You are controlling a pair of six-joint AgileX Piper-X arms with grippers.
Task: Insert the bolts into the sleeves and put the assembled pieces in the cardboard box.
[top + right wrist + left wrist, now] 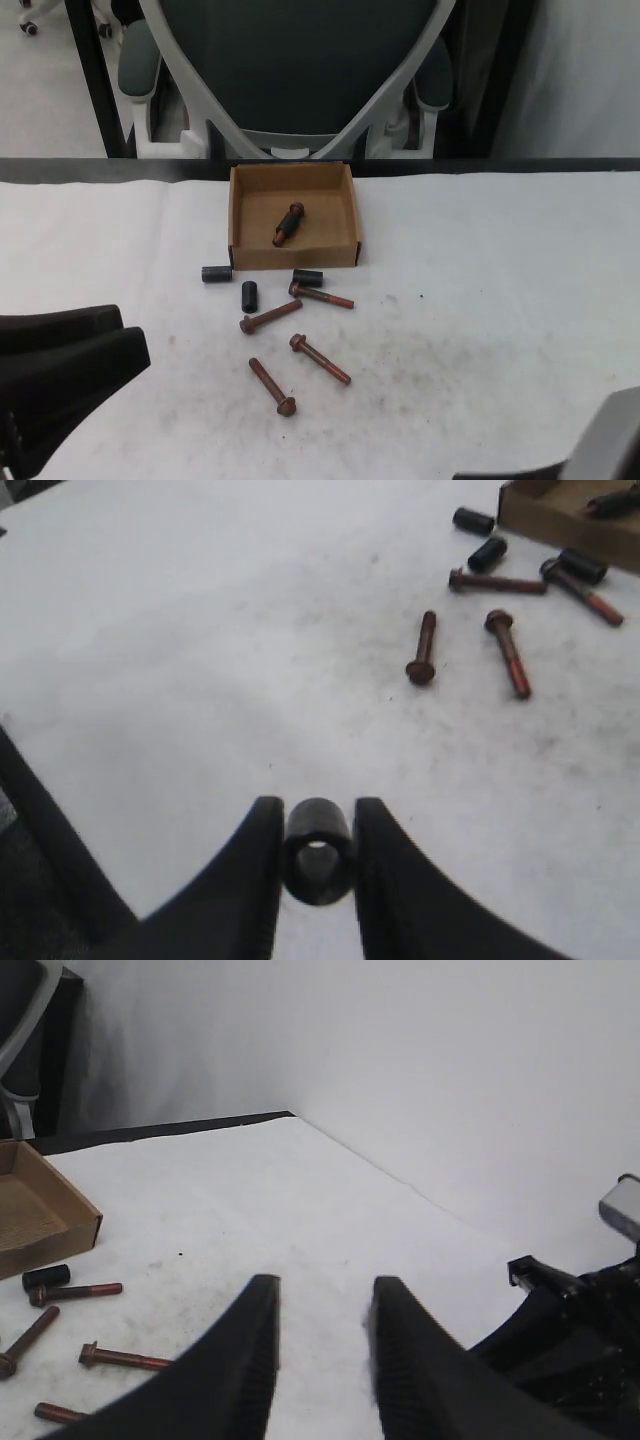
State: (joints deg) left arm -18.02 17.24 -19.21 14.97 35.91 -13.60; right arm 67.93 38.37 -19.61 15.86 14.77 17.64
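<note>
The right jaws are clamped across a sleeve (318, 850), its bore unobstructed, presumably to take a bolt; the left jaws stand apart and empty, near the four loose bolts (320, 359) on the desk (480, 300), while one assembled piece (289, 223) lies in the box (293, 256).

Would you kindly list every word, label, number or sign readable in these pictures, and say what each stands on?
There are none. The brown cardboard box has plain walls; the copper-coloured bolts, the short black sleeves and the white bench cover carry no legible marks. The black sleeve held in the right gripper shows no marking either.
</note>
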